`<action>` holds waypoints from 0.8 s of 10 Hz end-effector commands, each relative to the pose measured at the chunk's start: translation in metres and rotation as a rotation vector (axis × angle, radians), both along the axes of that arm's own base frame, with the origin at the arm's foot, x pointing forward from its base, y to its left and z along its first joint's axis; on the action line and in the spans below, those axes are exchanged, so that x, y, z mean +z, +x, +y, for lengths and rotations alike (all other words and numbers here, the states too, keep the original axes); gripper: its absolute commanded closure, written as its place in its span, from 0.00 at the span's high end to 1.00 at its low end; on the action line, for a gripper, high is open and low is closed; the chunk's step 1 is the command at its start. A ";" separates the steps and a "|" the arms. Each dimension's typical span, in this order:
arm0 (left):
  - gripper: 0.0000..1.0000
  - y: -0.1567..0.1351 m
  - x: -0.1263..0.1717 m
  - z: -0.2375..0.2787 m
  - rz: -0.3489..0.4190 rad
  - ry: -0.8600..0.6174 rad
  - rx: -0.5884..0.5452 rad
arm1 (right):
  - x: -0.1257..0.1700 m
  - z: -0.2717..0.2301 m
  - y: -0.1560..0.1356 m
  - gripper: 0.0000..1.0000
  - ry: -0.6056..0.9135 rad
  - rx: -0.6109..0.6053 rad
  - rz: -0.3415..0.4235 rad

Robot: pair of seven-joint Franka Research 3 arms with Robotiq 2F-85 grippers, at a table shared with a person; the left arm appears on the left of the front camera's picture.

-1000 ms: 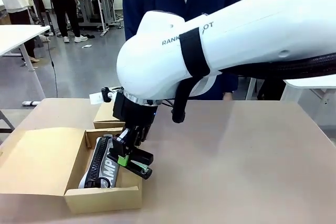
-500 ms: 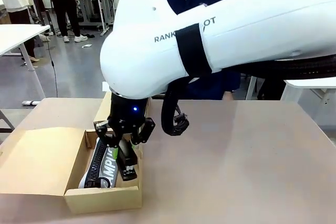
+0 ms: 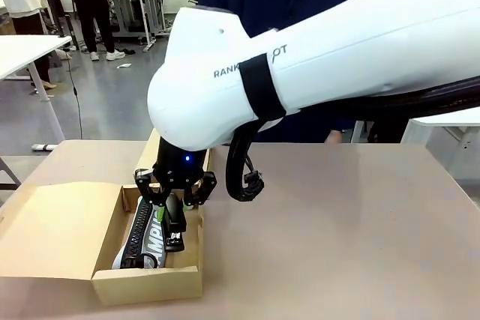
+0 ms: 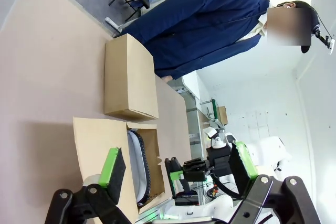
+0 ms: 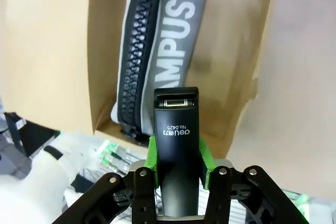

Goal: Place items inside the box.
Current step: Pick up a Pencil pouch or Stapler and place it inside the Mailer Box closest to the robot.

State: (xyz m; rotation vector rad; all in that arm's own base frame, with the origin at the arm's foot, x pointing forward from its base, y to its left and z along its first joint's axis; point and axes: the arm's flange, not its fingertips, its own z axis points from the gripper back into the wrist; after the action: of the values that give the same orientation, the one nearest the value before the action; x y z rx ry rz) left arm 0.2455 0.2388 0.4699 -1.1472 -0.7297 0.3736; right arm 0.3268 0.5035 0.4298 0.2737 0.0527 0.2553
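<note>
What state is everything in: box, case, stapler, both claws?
Box: open, flaps out.
Case: zipped shut, lying in the box.
Stapler: closed, pointing down into the box beside the case.
Right claw: shut on the stapler.
Left claw: open, empty.

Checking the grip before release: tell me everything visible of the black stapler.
The black stapler is a slim, glossy, plastic-looking bar with white "deli" print and a metal slot at its far end. The right hand clamps its long sides between green pads, nose down into the cardboard box, beside the grey CAMPUS case. Whether it touches the box floor is unclear.
</note>
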 end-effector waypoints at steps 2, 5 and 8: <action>1.00 0.001 0.001 0.000 -0.031 -0.012 0.003 | -0.003 0.002 -0.002 0.90 -0.019 -0.051 -0.041; 1.00 0.001 0.001 0.000 -0.031 -0.012 0.003 | -0.003 -0.008 -0.006 1.00 -0.019 -0.073 -0.047; 1.00 0.001 0.001 0.000 -0.031 -0.012 0.003 | -0.003 -0.021 -0.010 1.00 -0.006 -0.062 -0.043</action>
State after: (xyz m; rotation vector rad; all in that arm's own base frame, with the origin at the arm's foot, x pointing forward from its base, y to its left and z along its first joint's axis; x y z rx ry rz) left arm 0.2455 0.2388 0.4699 -1.1472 -0.7296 0.3736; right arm 0.3236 0.4929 0.4282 0.2613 0.0255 0.2206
